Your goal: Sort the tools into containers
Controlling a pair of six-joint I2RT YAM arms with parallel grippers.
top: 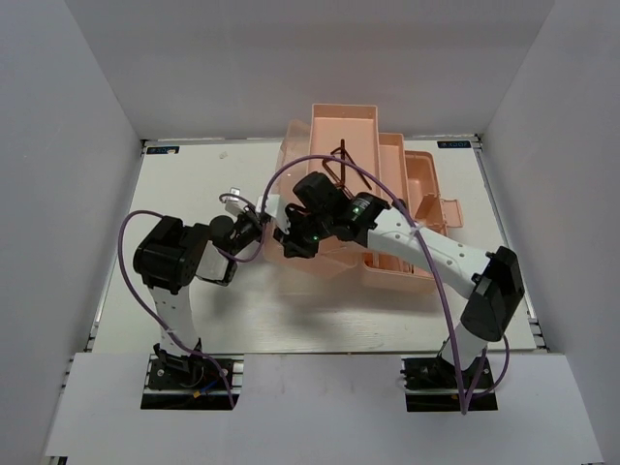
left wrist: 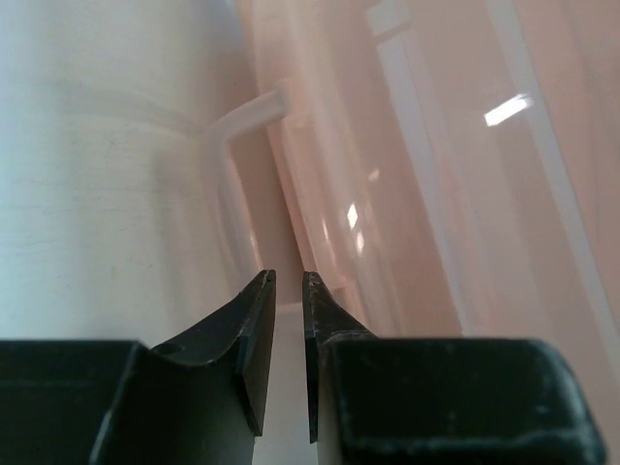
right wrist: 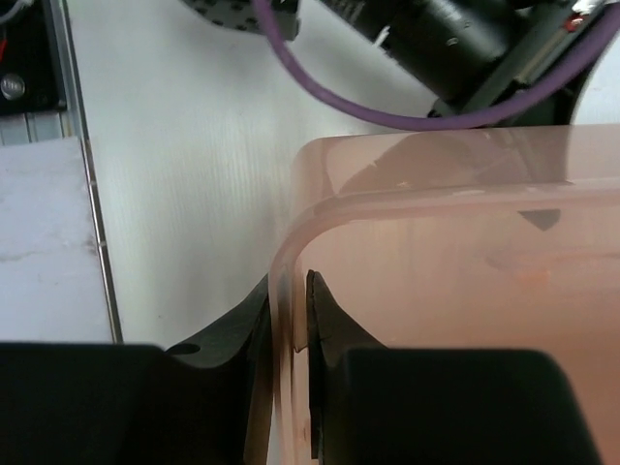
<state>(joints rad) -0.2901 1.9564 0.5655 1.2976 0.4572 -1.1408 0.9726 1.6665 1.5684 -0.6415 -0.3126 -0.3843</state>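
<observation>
The salmon-pink toolbox (top: 345, 124) stands open at the table's middle, its trays stepped out to the back and right. A dark L-shaped hex key (top: 339, 161) lies in the back tray, with other hex keys beside it. My right gripper (top: 291, 242) is shut on the rounded rim of the translucent lid (right wrist: 455, 281), one finger on each side of its wall (right wrist: 288, 276). My left gripper (top: 260, 221) is at the lid's left side. In the left wrist view its jaws (left wrist: 288, 276) are closed to a narrow gap near the whitish lid handle (left wrist: 231, 165), against the pink wall (left wrist: 436, 194).
White walls enclose the table on three sides. Purple cables loop from both arms, the right arm's over the toolbox. The small side tray (top: 431, 199) juts out to the right. A metal rail (right wrist: 77, 145) borders the table edge.
</observation>
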